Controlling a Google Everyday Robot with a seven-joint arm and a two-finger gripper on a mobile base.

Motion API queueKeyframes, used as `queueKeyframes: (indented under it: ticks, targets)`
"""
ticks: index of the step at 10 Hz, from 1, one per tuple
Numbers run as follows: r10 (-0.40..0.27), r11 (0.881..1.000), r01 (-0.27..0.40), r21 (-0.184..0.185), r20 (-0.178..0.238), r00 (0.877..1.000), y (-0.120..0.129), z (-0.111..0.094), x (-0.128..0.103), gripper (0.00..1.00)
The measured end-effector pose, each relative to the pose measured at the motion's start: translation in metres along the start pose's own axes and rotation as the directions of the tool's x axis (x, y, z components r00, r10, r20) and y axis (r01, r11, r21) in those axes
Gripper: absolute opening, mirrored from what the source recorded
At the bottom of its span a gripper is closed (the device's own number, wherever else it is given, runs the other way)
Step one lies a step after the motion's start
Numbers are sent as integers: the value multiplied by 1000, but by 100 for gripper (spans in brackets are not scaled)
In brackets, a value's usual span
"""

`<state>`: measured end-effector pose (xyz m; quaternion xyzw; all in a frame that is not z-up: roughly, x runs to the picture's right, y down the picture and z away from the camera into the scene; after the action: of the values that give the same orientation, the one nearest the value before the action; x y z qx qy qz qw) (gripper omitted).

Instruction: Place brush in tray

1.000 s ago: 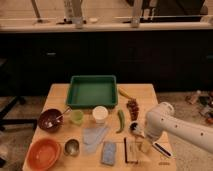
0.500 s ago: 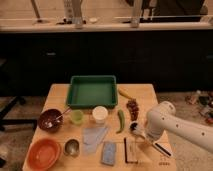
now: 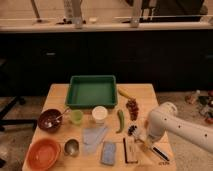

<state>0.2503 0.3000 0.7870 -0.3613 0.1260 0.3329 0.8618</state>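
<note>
Camera view, 1 arm. Wooden table (image 3: 57,95) fills the lower half of the frame. Green tray (image 3: 91,106) sits at its upper centre, open side up and nothing in it, so the drop zone is free. White arm (image 3: 175,127) enters from the right edge and bends down toward the table's lower right. Brush (image 3: 152,147) lies flat there, dark head toward centre and handle running to the lower right corner, well apart from the tray. Gripper (image 3: 142,137) is down on the handle just behind the head, jaws pinched narrow, apparently on the handle. Judgement: gripping near the head limits handle swing. Lift not yet made.
</note>
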Motion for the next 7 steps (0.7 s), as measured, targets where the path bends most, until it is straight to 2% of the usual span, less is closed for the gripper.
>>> queueKeyframes:
  ticks: [3,7]
  targets:
    - [-9,1000,9,22,12,1000,-2,-8,-1,0]
    - [3,998,-7,56,67,998,-12,-41,0,0]
